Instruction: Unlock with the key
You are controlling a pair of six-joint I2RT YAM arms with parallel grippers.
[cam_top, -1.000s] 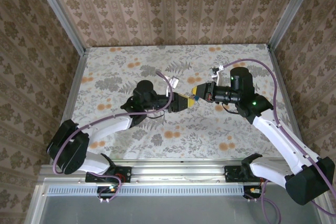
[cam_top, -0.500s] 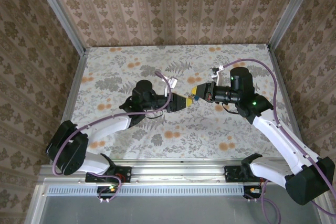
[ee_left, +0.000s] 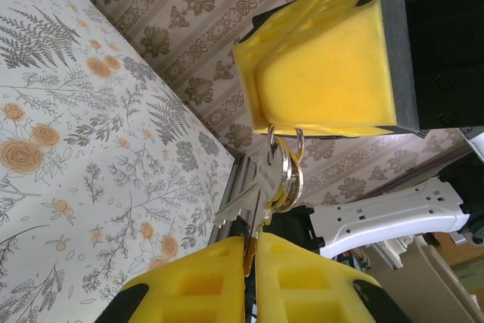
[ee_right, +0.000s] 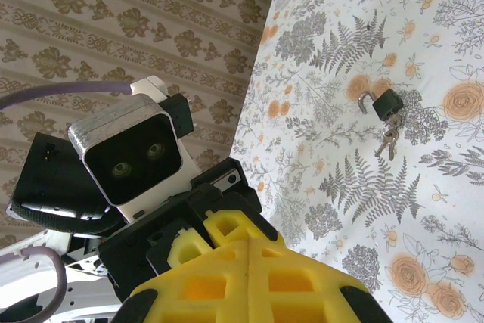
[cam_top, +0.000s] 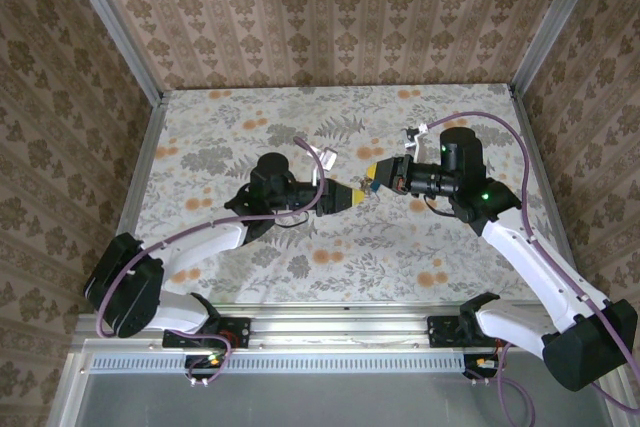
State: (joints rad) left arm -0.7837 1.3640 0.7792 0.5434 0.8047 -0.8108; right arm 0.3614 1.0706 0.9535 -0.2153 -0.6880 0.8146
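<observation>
**Obscured items.** In the overhead view the key is too small to make out where the two gripper tips meet. In the left wrist view the key hangs below the pads of the right gripper. Its head cannot be identified. A thin metal strip runs down from it into the seam of the left gripper, and the lower end of the strip is hidden there. The bottom frame edge cuts off both wrist cameras' own fingers. In the right wrist view a small dark padlock with a silver shackle lies on the tabletop, well clear of the wall edge. Loose small keys lie just beside it, and their detail is unreadable.

**Arm pose.** The left arm reaches from the near-left corner toward the centre of the tabletop, and the left gripper points right. The right arm rises along the right edge and bends back, so the right gripper points left. The tips meet over the tabletop centre, raised off the surface.

**Fingers.** The left fingers are still closing around the key, with a small gap between them. The right fingers are pressed flat together, with the key gripped at their lower edge.
</observation>
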